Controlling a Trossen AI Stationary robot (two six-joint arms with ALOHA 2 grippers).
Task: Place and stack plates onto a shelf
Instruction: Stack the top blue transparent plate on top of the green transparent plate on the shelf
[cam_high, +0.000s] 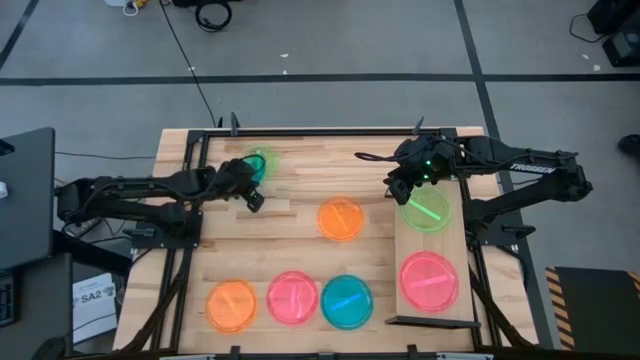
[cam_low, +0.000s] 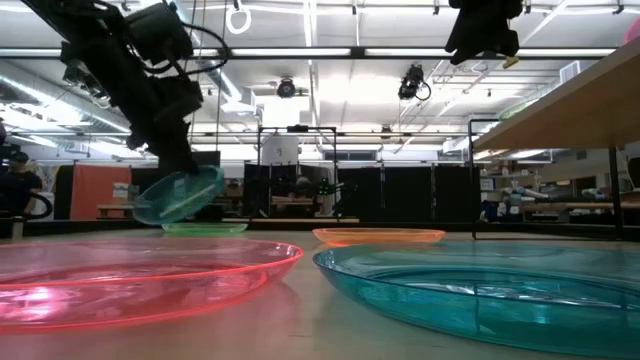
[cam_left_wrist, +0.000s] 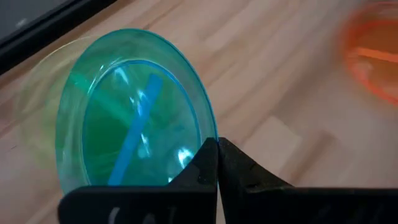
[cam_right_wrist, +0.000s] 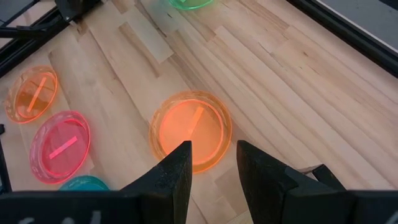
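My left gripper (cam_high: 250, 190) is at the table's far left, shut on a teal plate (cam_left_wrist: 134, 118). This plate is tilted over a green plate (cam_high: 262, 160) that lies flat on the table (cam_low: 205, 228). My right gripper (cam_right_wrist: 212, 163) is open and empty, high over the far end of the shelf (cam_high: 405, 250). The shelf carries a green plate (cam_high: 427, 212) and a pink plate (cam_high: 430, 280). An orange plate (cam_high: 341, 219) lies flat at mid-table. My left gripper pinches the teal plate's rim (cam_left_wrist: 208, 134) between its two fingers at one edge of the plate. The plate is tilted (cam_low: 180, 195), its far side lower, just above the green plate. Whether it touches the green plate I cannot tell.
An orange plate (cam_high: 231, 305), a pink plate (cam_high: 292, 297) and a teal plate (cam_high: 347, 301) lie in a row along the table's near edge. The shelf's black frame (cam_high: 430, 322) stands at the right. Bare wood lies between the row and the far plates.
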